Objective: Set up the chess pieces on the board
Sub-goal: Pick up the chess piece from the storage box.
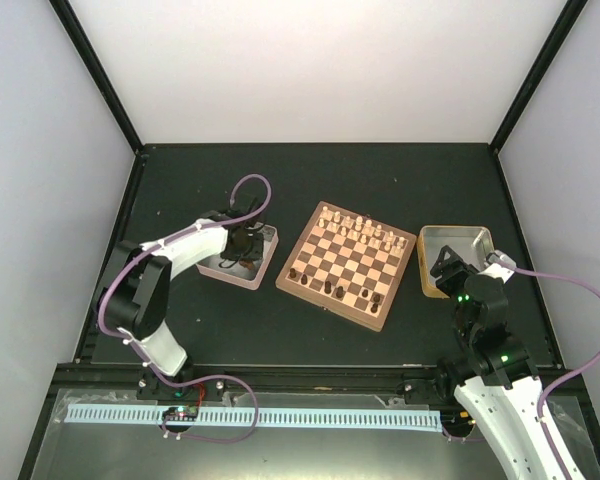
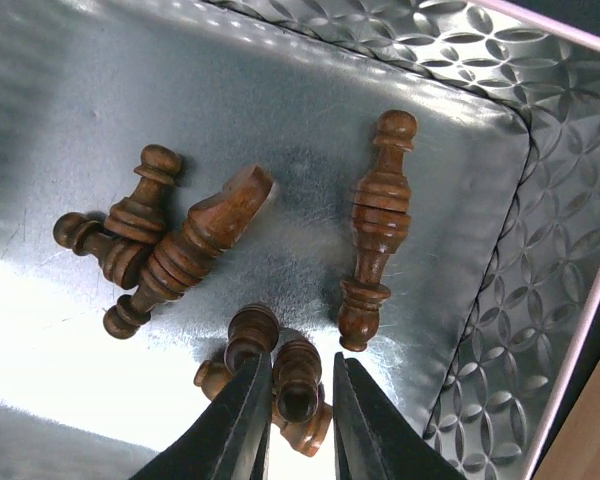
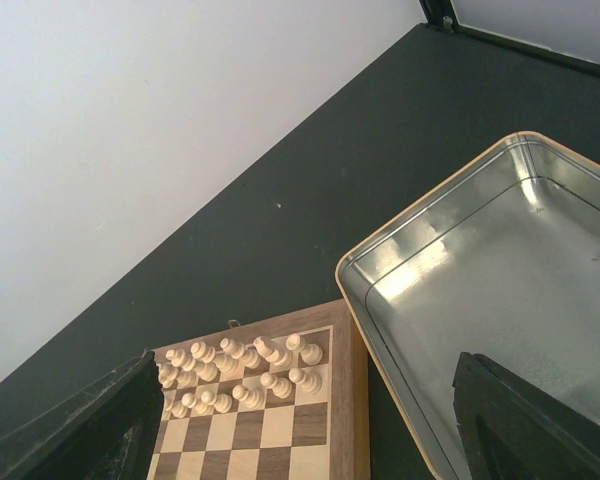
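dark pawn (image 2: 297, 380): lies in the pink-rimmed tray (image 2: 540, 200), right between the 2 fingers (image 2: 245, 420) of the left gripper (image 2: 300, 362).
dark chessmen (image 2: 195, 245): several more lie on their sides on the same tray floor. a knight and 3 small pieces are heaped at the left, 2 pieces lie base to base at the right, and other pawns are bunched against the one between the fingers.
placed dark men (image 1: 326, 288): a few stand on the near rows of the board (image 1: 348, 263), too small to name.
board: sits skewed mid-table, between the 2 trays.
left gripper: reaches down into the tray, fingers drawn in narrow on either side of the pawn. cannot tell whether they press it.
right gripper (image 3: 302, 400): fingers spread wide, nothing between them, hanging over the near left corner of the gold-rimmed tray (image 3: 500, 300) and the board's far corner.
cream chessmen (image 1: 358, 228): fill the board's 2 far rows.
table (image 1: 330, 170): black, with the pink-rimmed tray left of the board and the gold-rimmed tray right of it.
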Available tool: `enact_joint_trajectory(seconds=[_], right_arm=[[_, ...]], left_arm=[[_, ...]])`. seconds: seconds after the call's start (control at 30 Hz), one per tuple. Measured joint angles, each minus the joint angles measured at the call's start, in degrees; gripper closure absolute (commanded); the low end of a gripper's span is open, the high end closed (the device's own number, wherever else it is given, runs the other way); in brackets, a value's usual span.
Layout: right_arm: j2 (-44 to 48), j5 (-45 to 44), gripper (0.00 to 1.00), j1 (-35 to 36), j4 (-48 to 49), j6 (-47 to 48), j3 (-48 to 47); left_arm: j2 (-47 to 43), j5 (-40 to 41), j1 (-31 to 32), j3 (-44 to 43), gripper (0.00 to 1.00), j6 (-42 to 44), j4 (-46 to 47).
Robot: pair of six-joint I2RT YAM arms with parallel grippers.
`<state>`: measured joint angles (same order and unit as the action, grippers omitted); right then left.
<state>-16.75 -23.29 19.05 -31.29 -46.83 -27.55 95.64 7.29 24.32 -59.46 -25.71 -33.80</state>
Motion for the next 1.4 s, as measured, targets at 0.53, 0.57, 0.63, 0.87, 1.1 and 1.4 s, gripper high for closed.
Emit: enact_joint_trajectory(seconds=[0.53,0.57,0.63,0.87,1.1,1.4], right_arm=[[-0.1,0.0,0.2,0.0,0.0,0.0,0.0],[-0.1,0.0,0.2,0.0,0.0,0.0,0.0],[-0.1,0.0,0.2,0.0,0.0,0.0,0.0],[-0.1,0.0,0.2,0.0,0.0,0.0,0.0],[-0.1,0.0,0.2,0.0,0.0,0.0,0.0],[-0.1,0.1,0.2,0.0,0.0,0.0,0.0]], left_arm=[[3.6,-1.4,-0.6,0.0,0.89,0.1,0.4],[3.6,-1.4,-0.6,0.0,0.9,0.1,0.5],[3.6,-1.4,-0.6,0.0,0.9,0.2,0.5],[-0.1,-1.4,-0.6,0.0,0.9,0.3,0.8],[-4.9,-2.7,-0.6,0.0,0.89,0.5,0.8],[-7.0,-9.3,1.4,-0.4,0.88,2.4,0.8]])
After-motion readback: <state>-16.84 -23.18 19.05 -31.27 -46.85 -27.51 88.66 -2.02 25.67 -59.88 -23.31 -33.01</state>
